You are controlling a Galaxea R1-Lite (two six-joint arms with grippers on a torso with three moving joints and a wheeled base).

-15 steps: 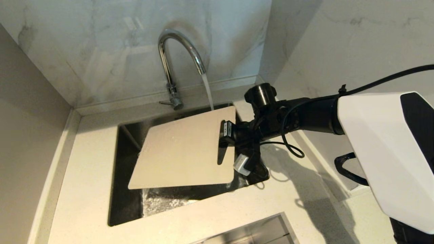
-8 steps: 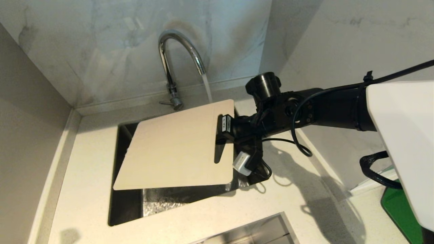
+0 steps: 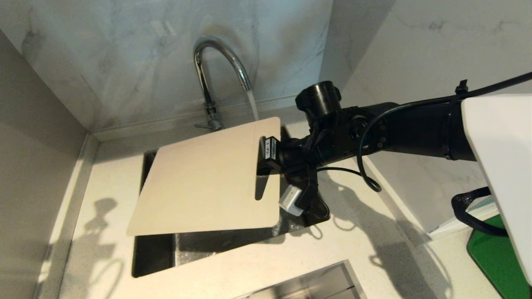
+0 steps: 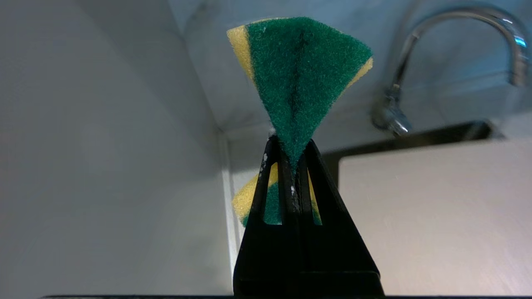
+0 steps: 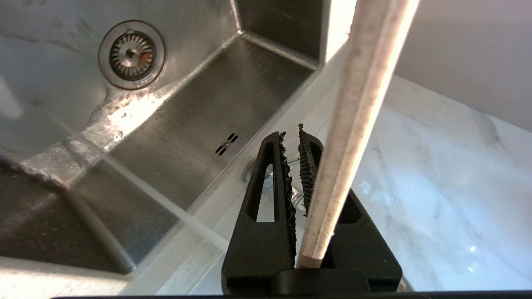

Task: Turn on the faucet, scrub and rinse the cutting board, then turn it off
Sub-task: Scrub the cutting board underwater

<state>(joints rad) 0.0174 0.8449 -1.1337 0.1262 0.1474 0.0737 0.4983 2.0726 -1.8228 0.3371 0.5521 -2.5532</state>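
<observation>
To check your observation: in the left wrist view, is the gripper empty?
No, the left gripper pinches a green-and-yellow sponge.

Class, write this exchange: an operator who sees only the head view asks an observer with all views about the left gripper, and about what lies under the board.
Operator: The right gripper holds the board over the sink. I see no left gripper. What is it doing?
Observer: The left gripper is shut on a green-and-yellow sponge, which is clear of the board.
Operator: What is under the board?
Observer: The right wrist view shows the drain, with its strainer in place, in the wet sink floor.
</observation>
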